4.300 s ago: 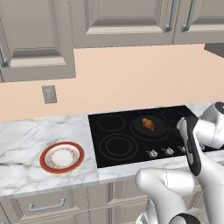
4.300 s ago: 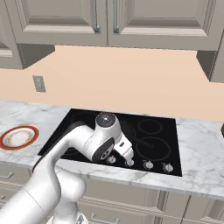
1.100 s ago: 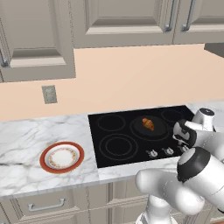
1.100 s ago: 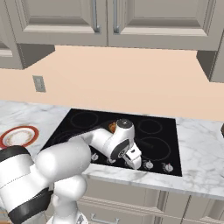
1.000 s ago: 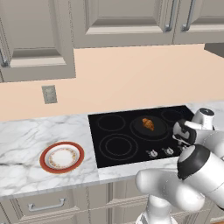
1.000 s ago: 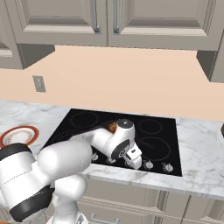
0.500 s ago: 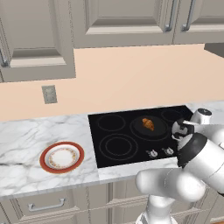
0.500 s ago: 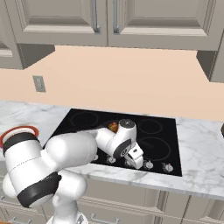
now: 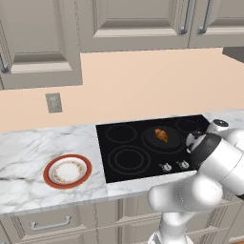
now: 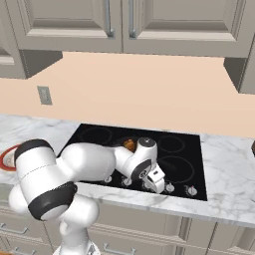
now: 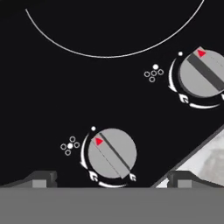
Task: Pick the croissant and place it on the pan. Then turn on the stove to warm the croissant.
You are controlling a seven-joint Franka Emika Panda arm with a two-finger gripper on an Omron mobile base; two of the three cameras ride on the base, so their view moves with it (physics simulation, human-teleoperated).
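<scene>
Landmark: the stove (image 9: 143, 147), black glass cooktop set in the marble counter (image 9: 28, 157).

Just left of the stove, a white plate w/ red-orange rim (image 9: 67, 171) is seen on the counter, close to the cooktop edge. Above & left of the stove, a wall outlet (image 9: 54, 102) is set in the peach backsplash. Grey cabinets (image 9: 133, 21) are hung over the stove.

On the stove, the left burners are marked by thin grey rings. Right of those, at the stove's middle, the pan (image 9: 167, 139) is sat on its burner, and the croissant (image 9: 161, 135) is seen lying inside it, approx. centre. In the right base view the croissant (image 10: 129, 145) is glimpsed just behind the white arm.

Along the stove's front edge, silver knobs (image 9: 165, 167) are lined up in a row. The gripper (image 11: 112, 177) is held low right over that row, at the stove's front-right. Jaws are spread wide; nothing is pinched betw. them. In the hand view a knob (image 11: 112, 152) is framed betw. the two fingertips (image 11: 41, 178), red pointer up-left. A 2nd knob (image 11: 202, 73) is seen further right, near the stove's edge where the marble begins.
</scene>
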